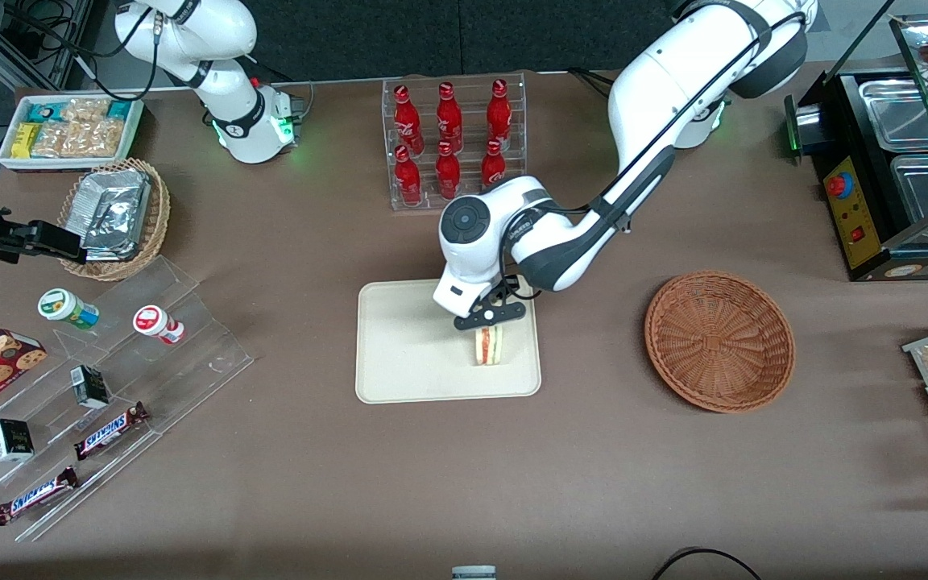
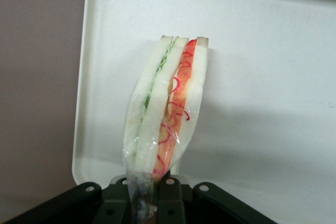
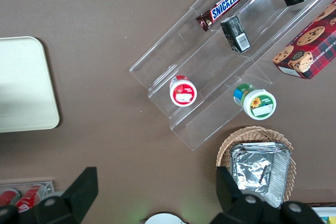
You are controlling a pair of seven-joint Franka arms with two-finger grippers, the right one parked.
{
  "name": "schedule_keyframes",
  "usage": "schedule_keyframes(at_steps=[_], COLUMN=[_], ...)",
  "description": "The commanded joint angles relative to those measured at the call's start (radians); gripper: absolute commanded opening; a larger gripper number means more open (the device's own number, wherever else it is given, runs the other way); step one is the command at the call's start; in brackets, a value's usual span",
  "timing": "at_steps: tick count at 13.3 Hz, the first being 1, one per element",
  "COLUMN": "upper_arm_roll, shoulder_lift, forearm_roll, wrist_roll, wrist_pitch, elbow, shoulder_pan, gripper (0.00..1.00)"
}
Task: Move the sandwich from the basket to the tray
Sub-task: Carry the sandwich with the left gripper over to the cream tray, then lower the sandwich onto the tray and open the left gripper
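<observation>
The claw (image 1: 490, 316), at mid-frame of the front view, is clenched on the wrapper end of the sandwich (image 1: 488, 345), holding it upright over the tray (image 1: 399, 354) for set-down; the basket (image 1: 719, 340) sits empty.

sandwich (image 2: 168, 108): pale white bread, green layer on one side, red-orange layer with thin red curls on the other
tray (image 1: 399, 354): plain cream
basket (image 1: 719, 340): reddish-brown wicker, radial weave
claw (image 1: 490, 322): black, on a white arm
counter (image 1: 593, 467): flat brown
bottles (image 1: 448, 141): red with white lettering, clear rack
</observation>
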Motion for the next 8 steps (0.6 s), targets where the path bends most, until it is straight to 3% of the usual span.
schedule_keyframes(at_steps=[1,3,4,5,6,7,8], upper_arm_roll=[0.020,0.032,0.048,0.052,0.052,0.052,0.052], shoulder_lift=[0.038,0.051,0.056,0.059,0.058,0.058,0.053], forearm_roll=[0.025,0.025,0.025,0.021,0.021,0.021,0.020], wrist_roll=[-0.033,-0.035,-0.036,-0.035,-0.033,-0.029,-0.033], wrist_pitch=[-0.011,-0.010,-0.010,-0.010,-0.010,-0.010,-0.014], elbow=[0.065,0.076,0.076,0.079,0.079,0.082,0.090], shoulder_pan=[-0.044,-0.059,-0.069,-0.072,-0.072,-0.072,-0.070], gripper=[0.00,0.00,0.05,0.18,0.51,0.91,0.99])
